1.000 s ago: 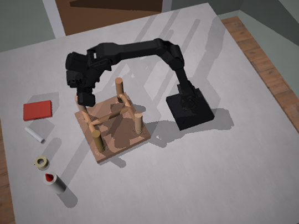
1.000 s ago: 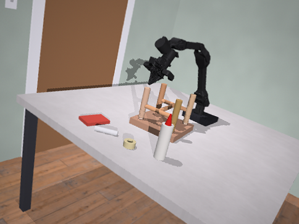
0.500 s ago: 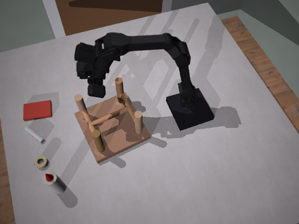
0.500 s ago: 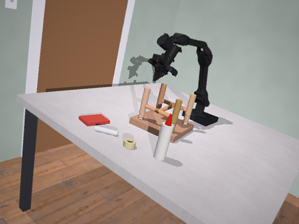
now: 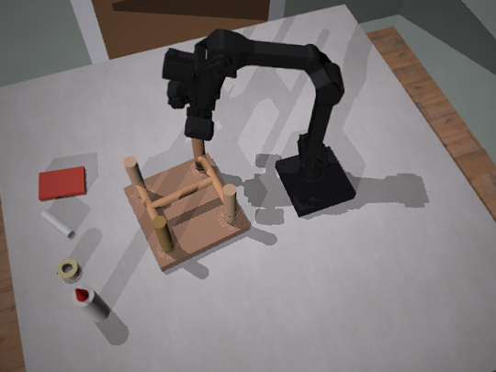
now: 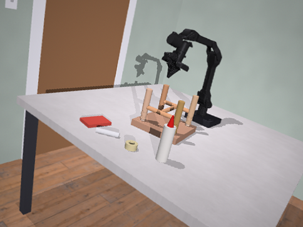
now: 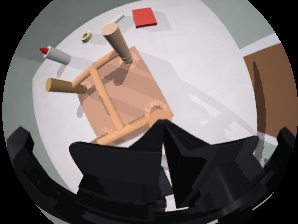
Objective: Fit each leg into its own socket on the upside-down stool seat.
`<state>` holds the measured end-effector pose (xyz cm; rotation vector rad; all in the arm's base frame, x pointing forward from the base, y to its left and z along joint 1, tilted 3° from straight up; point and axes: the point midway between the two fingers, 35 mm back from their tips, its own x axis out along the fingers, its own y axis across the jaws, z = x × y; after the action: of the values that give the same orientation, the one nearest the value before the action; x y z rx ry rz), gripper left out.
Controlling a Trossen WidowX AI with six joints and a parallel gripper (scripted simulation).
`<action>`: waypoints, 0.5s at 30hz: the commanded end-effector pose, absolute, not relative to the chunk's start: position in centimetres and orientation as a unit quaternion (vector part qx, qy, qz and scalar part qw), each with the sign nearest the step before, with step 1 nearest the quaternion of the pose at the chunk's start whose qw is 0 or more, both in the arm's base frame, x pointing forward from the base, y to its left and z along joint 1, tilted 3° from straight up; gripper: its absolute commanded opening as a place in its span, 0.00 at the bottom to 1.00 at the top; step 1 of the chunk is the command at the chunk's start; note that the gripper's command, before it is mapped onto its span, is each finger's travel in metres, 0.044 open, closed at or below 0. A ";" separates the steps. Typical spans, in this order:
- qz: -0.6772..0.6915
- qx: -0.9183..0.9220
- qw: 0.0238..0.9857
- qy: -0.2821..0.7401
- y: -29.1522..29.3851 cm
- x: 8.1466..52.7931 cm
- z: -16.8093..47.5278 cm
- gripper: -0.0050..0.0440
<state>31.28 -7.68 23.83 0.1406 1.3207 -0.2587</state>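
The stool stands upside down with its square wooden seat (image 5: 204, 236) (image 6: 183, 133) (image 7: 136, 92) flat on the table. Four legs stand upright at its corners: a back-left leg (image 5: 135, 172) (image 6: 146, 103), a back leg (image 5: 198, 152) (image 6: 164, 93), a right leg (image 5: 228, 203) (image 6: 193, 110) and a darker front leg (image 5: 163, 233) (image 6: 179, 112). Rungs (image 5: 182, 191) link them. My gripper (image 5: 199, 137) (image 6: 170, 75) (image 7: 162, 123) is shut and empty. It hangs a little above the top of the back leg, apart from it.
To the left of the stool lie a red block (image 5: 62, 182) (image 6: 95, 121) (image 7: 144, 18), a white cylinder (image 5: 57, 224) (image 6: 107, 132) and a tape ring (image 5: 66, 266) (image 6: 131, 145). A glue bottle (image 5: 91, 304) (image 6: 164, 143) stands in front. The arm's base (image 5: 315, 180) sits to the right.
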 end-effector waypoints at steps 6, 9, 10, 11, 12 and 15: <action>-0.123 0.069 0.774 0.617 -7.7 30.7 23.3 0.10; -0.123 0.069 0.774 0.617 -7.7 30.6 22.1 0.10; -0.123 0.069 0.774 0.617 -7.8 30.6 21.7 0.10; -0.123 0.069 0.774 0.617 -7.8 30.5 21.3 0.10; -0.123 0.069 0.774 0.617 -7.8 30.5 21.1 0.10; -0.123 0.069 0.774 0.617 -7.8 30.5 20.9 0.10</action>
<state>30.72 -7.78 21.21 0.1473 1.3426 -0.2639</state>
